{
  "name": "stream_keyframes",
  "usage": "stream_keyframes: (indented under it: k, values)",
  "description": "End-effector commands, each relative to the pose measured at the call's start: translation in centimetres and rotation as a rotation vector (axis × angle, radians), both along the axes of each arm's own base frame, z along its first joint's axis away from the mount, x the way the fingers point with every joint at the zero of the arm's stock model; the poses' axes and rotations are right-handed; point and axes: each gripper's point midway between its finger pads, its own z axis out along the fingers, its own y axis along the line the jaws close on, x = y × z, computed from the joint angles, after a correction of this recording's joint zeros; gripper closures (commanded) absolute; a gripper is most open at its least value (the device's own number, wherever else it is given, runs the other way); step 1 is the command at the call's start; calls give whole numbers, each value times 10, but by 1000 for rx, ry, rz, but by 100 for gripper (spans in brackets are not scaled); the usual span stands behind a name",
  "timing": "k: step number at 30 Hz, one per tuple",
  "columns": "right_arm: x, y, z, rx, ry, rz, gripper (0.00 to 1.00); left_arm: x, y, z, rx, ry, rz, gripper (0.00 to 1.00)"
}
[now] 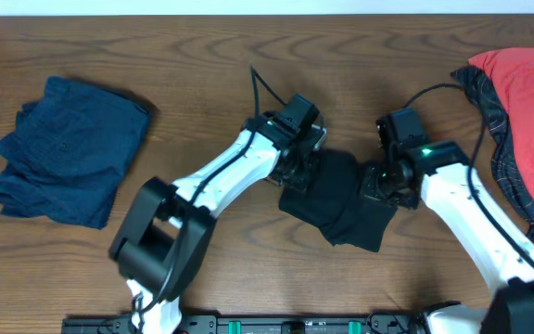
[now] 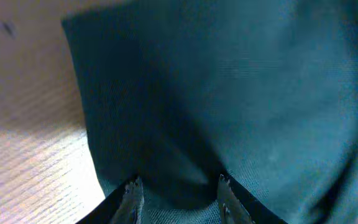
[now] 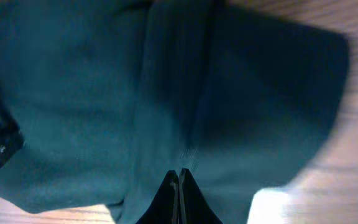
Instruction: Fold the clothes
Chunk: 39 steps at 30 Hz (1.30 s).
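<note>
one black shirt [image 1: 341, 206], right claw [image 3: 179, 178] pinching it, left claw [image 2: 179, 194] half-spread, grip unclear, one navy garment [image 1: 68, 148], one red garment [image 1: 531, 102], one plaid garment [image 1: 502, 158]

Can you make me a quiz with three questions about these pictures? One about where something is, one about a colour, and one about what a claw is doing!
1. The navy pile lies: A on the left; B in the middle; C on the right.
2. The shirt in the middle is: A yellow; B black; C white.
3. The right claw is: A wide open; B out of sight; C shut.

Answers: A, it sits far to the left seen from overhead. B, it looks black from above. C, its tips meet on the shirt.
</note>
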Motion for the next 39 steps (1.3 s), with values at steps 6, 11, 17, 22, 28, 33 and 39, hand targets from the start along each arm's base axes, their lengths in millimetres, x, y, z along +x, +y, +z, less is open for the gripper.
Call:
stream_keyframes:
  k: [6,11,17,22,28,33,39]
  values:
    - [-17,11,-51,48,134,102,99,-23,33,-65,179,188,49,59]
    - [-23,17,-80,71,205,126,99,-22,51,-65,204,234,104,59]
    - [3,7,-91,13,115,111,99,-31,78,-62,264,341,220,59]
    - [51,-21,-83,-170,-69,73,98,-49,82,-55,282,430,245,60]
    - [102,-19,-38,-231,-217,182,92,-48,83,-28,265,393,253,60]
    - [106,-10,14,-191,-232,192,91,-14,87,19,201,160,307,58]
    - [70,1,39,-75,-151,171,94,63,81,70,14,-185,387,38]
